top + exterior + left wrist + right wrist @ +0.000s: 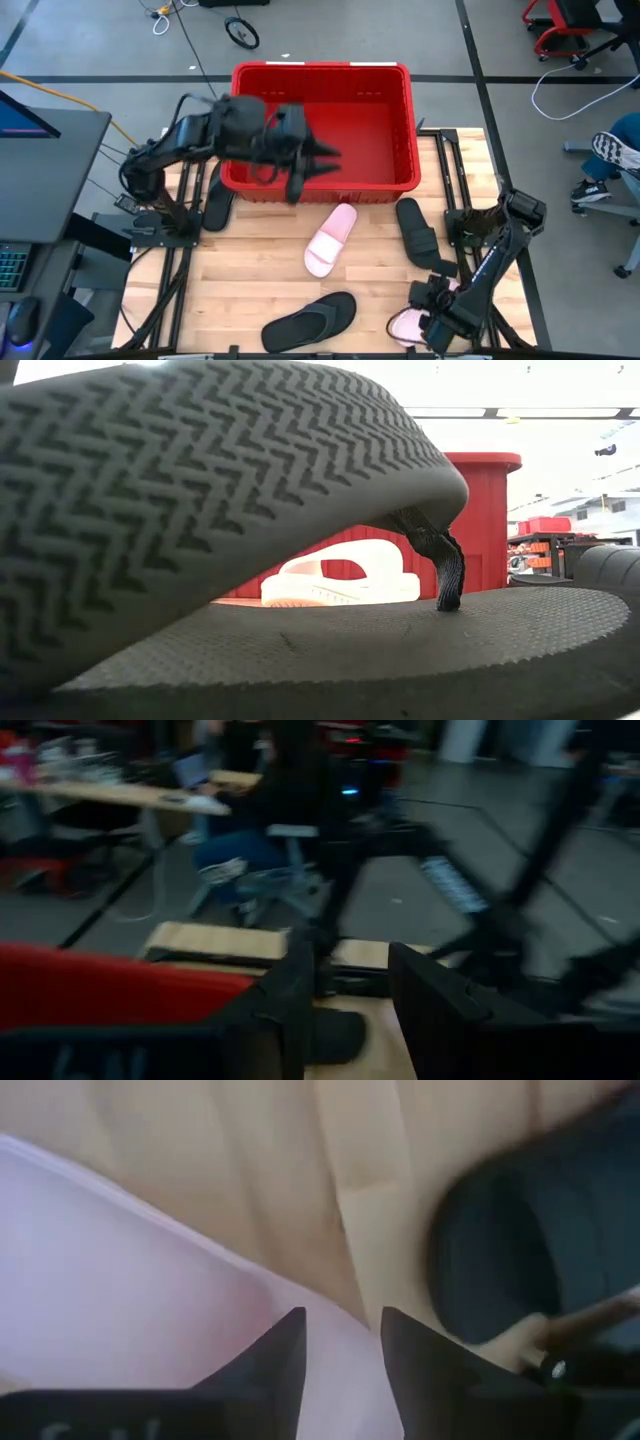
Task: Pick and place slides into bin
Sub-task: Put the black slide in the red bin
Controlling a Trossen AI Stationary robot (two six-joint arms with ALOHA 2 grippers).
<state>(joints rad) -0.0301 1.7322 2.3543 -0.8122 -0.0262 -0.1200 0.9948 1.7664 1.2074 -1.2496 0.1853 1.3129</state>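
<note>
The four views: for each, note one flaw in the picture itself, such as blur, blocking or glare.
High view: the left gripper is smeared over the bin. Low view: a black flip-flop fills most of the frame, and the background is washed out. Left wrist view: streaked throughout. Right wrist view: a soft, close pink slide.

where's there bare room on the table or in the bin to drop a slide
Bin: its right half is bare; the left gripper hangs over its front left. Table: bare wood between pink slide and left edge. Crowded front right, around the right gripper.
</note>
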